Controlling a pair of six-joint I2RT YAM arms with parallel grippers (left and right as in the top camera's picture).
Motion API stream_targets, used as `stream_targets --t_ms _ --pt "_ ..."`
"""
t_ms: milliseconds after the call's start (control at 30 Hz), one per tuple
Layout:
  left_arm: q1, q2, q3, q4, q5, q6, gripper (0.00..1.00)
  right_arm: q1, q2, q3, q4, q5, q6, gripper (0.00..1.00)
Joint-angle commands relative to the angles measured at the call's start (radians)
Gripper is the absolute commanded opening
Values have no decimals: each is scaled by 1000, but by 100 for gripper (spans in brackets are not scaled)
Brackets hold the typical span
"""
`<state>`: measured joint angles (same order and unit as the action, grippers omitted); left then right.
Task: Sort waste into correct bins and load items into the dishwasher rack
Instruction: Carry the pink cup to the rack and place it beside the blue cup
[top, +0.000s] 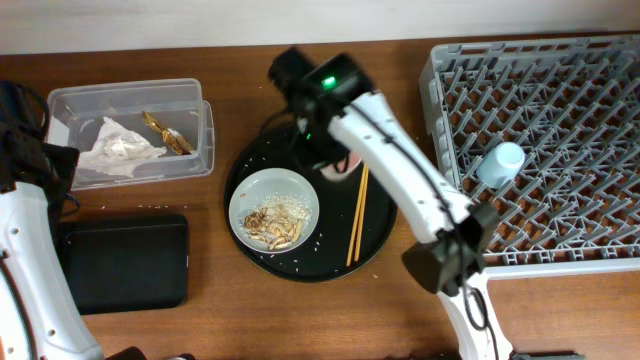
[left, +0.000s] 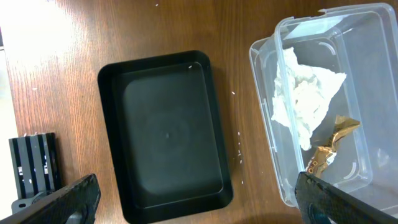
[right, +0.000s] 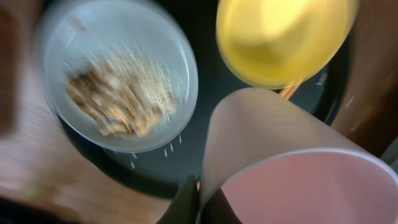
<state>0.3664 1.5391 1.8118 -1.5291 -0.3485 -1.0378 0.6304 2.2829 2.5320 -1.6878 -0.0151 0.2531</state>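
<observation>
My right gripper (right: 200, 200) is shut on the wall of the small pink cup (right: 292, 162), over the large round black tray (top: 385, 225); the cup shows in the overhead view (top: 347, 166). The yellow bowl (right: 283, 37) is on that tray beside the cup, hidden under the arm from above. The grey-green plate (top: 250, 195) holds rice and brownish scraps (top: 275, 222). The chopsticks (top: 357, 215) lie on the round tray. The light-blue cup (top: 500, 163) is in the grey rack (top: 560, 120). My left gripper (left: 199, 211) is open and empty above the shallow black tray (left: 165, 130) and clear box (left: 373, 37).
The clear box (top: 60, 105) holds the crumpled napkin (top: 120, 150) and the gold-brown wrapper (top: 165, 132). The shallow black tray (top: 125, 262) sits in front of it. Loose rice grains dot the round tray and the wood. My left arm (top: 30, 240) runs along the left edge.
</observation>
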Motion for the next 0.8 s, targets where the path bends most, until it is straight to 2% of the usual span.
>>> stream_targets --t_ms 0,100,133,200,300,367,400,433,500,600,767 --pt "3 -7 3 -2 -6 -9 99 -179 -137 118 -11 -46 -55 4" --pt "3 -7 3 -2 -6 -9 99 -529 -266 118 -11 -299 -146 4" --pt "3 -7 3 -2 -6 -9 99 -654 -276 118 -11 -300 -204 4" --pt "3 -7 3 -2 -6 -9 99 -802 -274 94 -11 -299 -375 4" --pt "3 -7 3 -2 -6 -9 99 -1047 -259 18 33 -383 -389 4" --pt "3 -7 3 -2 -7 -9 99 -1124 -259 -23 46 -624 -572 4" --pt "3 -7 3 -2 -6 -9 99 -1205 -259 -123 81 -777 -661 4" --pt "3 -7 3 -2 -6 -9 99 -1225 -259 -174 109 -795 -661 4" --pt "3 -7 3 -2 -6 -9 99 -1302 -259 -409 257 -949 -668 4" --pt "3 -7 3 -2 -7 -9 99 -1378 -251 -661 432 -1135 -667 4" --pt "3 -7 3 -2 -6 -9 99 -1402 -200 -817 596 -1283 -668 4"
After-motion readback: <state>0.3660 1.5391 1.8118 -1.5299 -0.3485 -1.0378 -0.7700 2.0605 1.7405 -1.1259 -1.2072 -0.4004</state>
